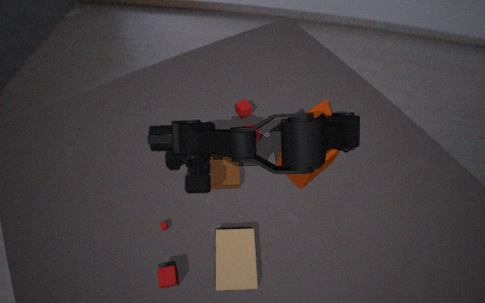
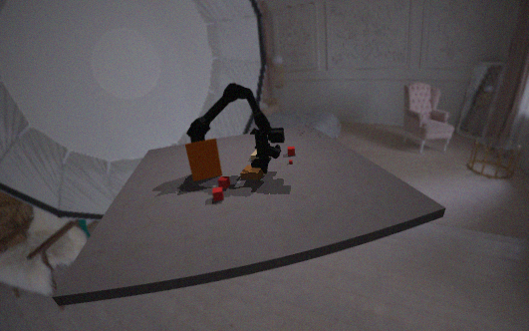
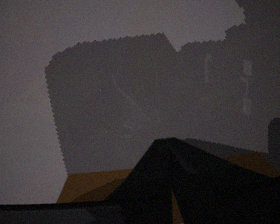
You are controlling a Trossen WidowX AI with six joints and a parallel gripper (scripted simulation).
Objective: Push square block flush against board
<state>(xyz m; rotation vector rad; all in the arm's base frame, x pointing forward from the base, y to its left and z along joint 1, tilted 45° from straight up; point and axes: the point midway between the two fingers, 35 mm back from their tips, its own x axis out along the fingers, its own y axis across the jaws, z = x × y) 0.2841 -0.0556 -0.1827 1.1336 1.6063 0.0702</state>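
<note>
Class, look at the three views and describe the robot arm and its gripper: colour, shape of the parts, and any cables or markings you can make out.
The arm is matte black throughout: chunky cylindrical joints joined by slim links, with one thin forked brace beside a fat drum-shaped joint. The gripper is also black and blocky; in the wrist view its fingers appear as dark wedges. No cables, labels or markings can be made out.

Arm (image 2: 234,97) arched high — jaws shut, empty, pointing down.

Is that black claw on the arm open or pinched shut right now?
Shut, with nothing in it. In the wrist view the gripper shows its two dark fingers meeting in a point above the brown square block.
</note>
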